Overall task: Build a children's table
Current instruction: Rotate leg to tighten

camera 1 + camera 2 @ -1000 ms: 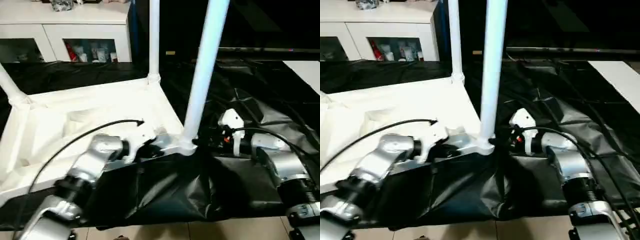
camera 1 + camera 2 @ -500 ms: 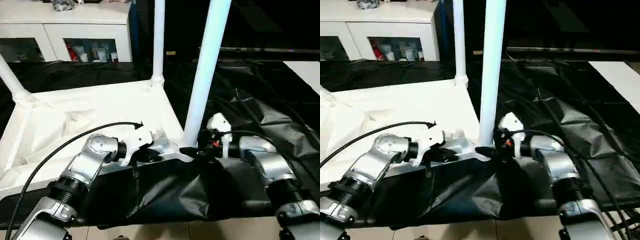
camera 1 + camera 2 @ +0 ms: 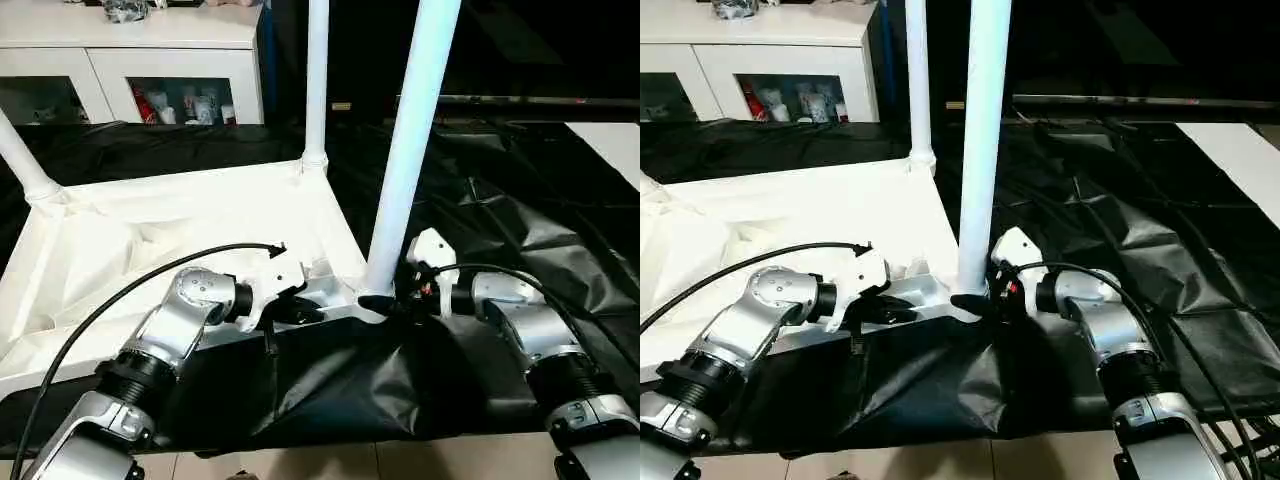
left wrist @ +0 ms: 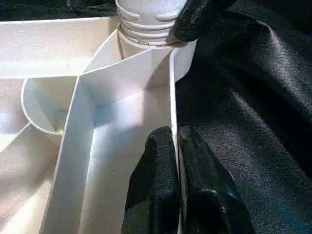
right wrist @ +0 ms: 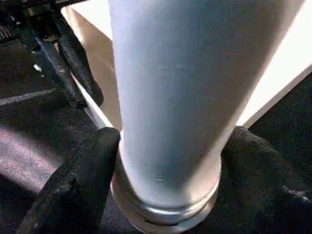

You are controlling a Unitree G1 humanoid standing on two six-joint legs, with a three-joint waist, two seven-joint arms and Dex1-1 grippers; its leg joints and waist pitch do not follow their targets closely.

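Left gripper (image 4: 178, 146) pinches the ribbed tabletop's (image 3: 150, 230) thin rim; right gripper (image 5: 165, 161) straddles the smooth tapered leg (image 3: 405, 160), fingers touching it

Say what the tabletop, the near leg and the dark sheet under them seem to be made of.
Tabletop: probably moulded white plastic, matt, with thin ribs and a rounded pocket underneath.
Near leg: a smooth white tube, likely plastic, with moulded rings at its base.
Sheet: black, slightly glossy and creased, with a fine weave up close; coated fabric or tarpaulin, hard to tell which.
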